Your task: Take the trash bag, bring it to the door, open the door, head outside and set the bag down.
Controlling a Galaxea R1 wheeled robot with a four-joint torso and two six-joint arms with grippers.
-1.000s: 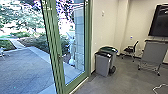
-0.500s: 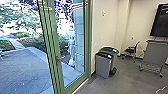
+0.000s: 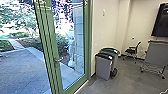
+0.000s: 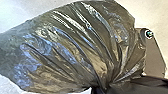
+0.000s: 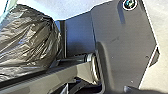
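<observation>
Slightly shifted since the earlier frame, the head view has the door [image 3: 51, 35] handle farther left and the chair [image 3: 131, 51] farther right. Near the left wrist camera is the trash bag [image 4: 75, 50], its folds drawn into a tight neck. Whether the left tool is wide, narrow or holding that neck, I cannot tell; the right tool's state is also unclear. Ahead, the glass door shows a paved yard [image 3: 21, 68] with bushes [image 3: 46, 43]. Two bins stand beside it indoors, one gray [image 3: 103, 67], the other green-lidded [image 3: 112, 51], near the wall [image 3: 106, 30].
</observation>
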